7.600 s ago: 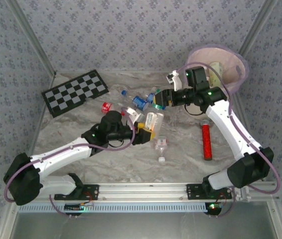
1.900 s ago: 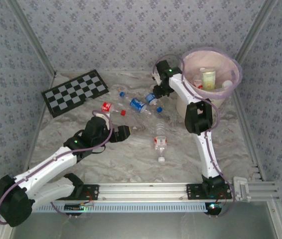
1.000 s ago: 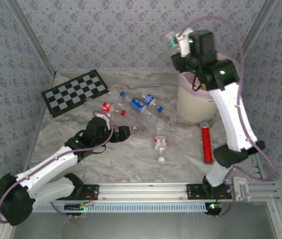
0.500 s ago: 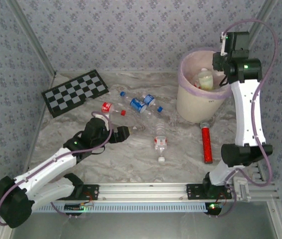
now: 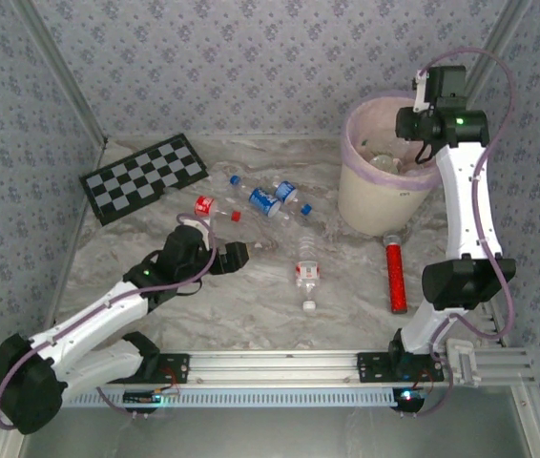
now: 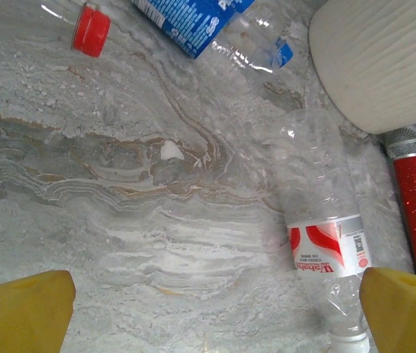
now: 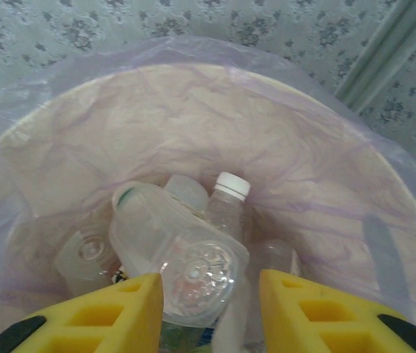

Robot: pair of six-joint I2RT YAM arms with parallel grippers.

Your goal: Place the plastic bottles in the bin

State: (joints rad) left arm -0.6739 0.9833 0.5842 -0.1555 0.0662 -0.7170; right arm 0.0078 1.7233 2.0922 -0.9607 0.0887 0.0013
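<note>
Marbled grey tabletop [image 5: 251,310] is carrying clear, red- and blue-labelled plastic bottles [image 5: 306,275] centrally, others lying in the pink-lined cream bin [image 5: 370,205] at two o'clock beneath the slightly parted, empty right gripper [image 7: 209,285], left gripper [image 6: 212,301] gaping wide, empty.

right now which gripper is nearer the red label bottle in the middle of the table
Left. The left gripper is well above the table just left of the red label bottle; the right gripper is above the bin, farther back and right.
</note>
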